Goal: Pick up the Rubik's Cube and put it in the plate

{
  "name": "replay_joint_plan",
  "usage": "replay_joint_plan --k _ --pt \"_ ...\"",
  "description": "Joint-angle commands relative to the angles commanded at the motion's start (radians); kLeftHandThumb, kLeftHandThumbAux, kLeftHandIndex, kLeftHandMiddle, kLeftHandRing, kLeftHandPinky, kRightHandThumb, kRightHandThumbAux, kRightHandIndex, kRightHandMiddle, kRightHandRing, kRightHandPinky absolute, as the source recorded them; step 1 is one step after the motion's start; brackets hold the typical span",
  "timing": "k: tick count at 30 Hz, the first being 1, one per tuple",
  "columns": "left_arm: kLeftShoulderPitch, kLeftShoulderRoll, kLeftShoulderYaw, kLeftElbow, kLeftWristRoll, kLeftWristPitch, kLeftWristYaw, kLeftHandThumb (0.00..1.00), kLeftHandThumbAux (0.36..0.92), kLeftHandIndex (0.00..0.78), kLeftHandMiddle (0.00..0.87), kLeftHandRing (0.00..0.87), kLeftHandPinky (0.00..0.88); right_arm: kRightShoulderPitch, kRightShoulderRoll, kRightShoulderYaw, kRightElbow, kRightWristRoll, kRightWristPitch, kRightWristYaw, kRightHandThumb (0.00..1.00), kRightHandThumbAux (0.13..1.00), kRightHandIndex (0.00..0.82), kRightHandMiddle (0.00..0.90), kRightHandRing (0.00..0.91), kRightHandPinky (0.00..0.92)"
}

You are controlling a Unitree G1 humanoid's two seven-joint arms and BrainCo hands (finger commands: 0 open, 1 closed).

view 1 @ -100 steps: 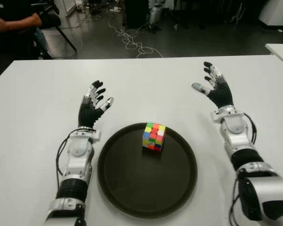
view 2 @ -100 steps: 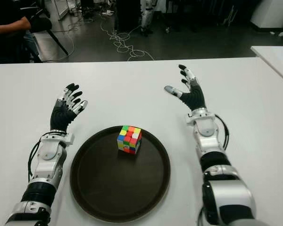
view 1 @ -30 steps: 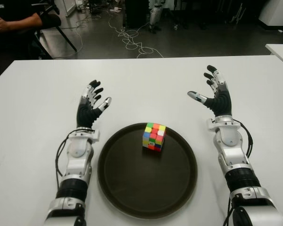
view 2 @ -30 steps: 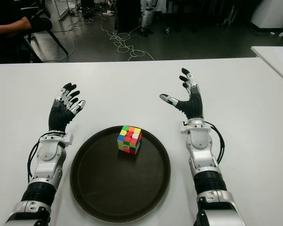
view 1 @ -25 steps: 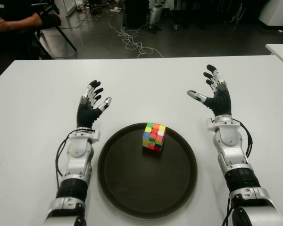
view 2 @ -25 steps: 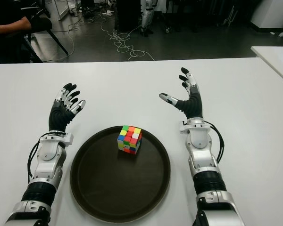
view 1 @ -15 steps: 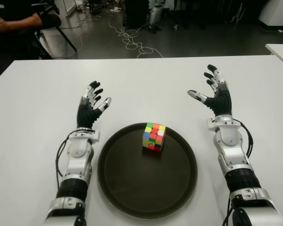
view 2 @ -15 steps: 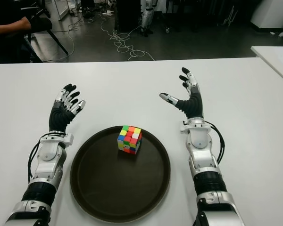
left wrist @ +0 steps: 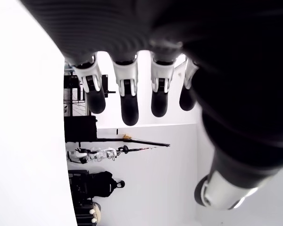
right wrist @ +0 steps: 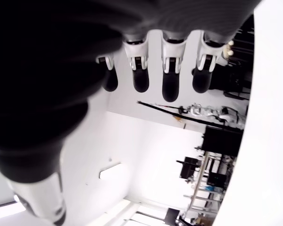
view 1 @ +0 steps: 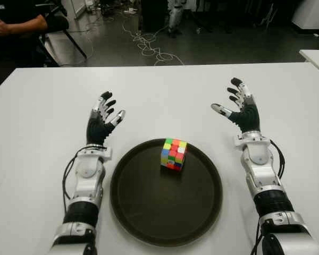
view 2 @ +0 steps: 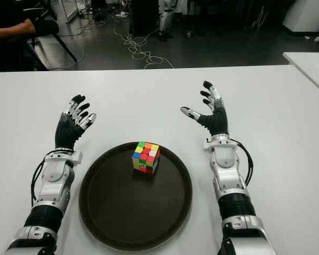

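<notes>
The Rubik's Cube [view 1: 173, 153] stands inside the round dark plate [view 1: 149, 212], near its far rim, with nothing touching it. My left hand [view 1: 103, 119] is over the white table to the left of the plate, fingers spread and empty. My right hand [view 1: 238, 108] is to the right of the plate and a little farther back, also spread and empty. In the wrist views the fingers [left wrist: 127, 99] of the left hand and the fingers [right wrist: 170, 75] of the right hand are extended with nothing between them.
The white table [view 1: 165, 90] stretches all around the plate. A person's arm [view 1: 18, 24] and a chair show beyond the far left corner. Cables [view 1: 149, 45] lie on the floor behind. Another white table corner [view 1: 316, 56] is at the far right.
The right hand has drawn back toward me and sunk slightly. The left hand, cube and plate have stayed put.
</notes>
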Motion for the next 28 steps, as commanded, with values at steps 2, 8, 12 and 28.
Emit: replay_joint_plan --k 2,8,12,28 --pt "-0.001 0.002 0.001 0.001 0.001 0.000 0.000 0.030 0.741 0.049 0.114 0.108 0.108 -0.001 0.000 0.000 0.001 0.000 0.003 0.004 0.057 0.732 0.032 0.127 0.145 0.170" --pt "0.001 0.008 0.001 0.002 -0.002 -0.005 -0.009 0.027 0.741 0.054 0.121 0.115 0.106 -0.007 0.003 -0.001 0.013 -0.002 0.004 0.004 0.050 0.723 0.035 0.126 0.144 0.167" --pt "0.001 0.009 0.001 -0.002 -0.001 -0.002 -0.007 0.027 0.743 0.051 0.118 0.110 0.094 -0.009 0.005 -0.001 0.014 -0.006 0.008 0.000 0.043 0.724 0.034 0.123 0.143 0.165" --pt "-0.002 0.002 0.014 0.013 -0.025 -0.008 -0.013 0.038 0.772 0.051 0.119 0.104 0.091 -0.016 0.010 0.001 0.028 -0.016 0.006 -0.020 0.029 0.727 0.033 0.121 0.138 0.155"
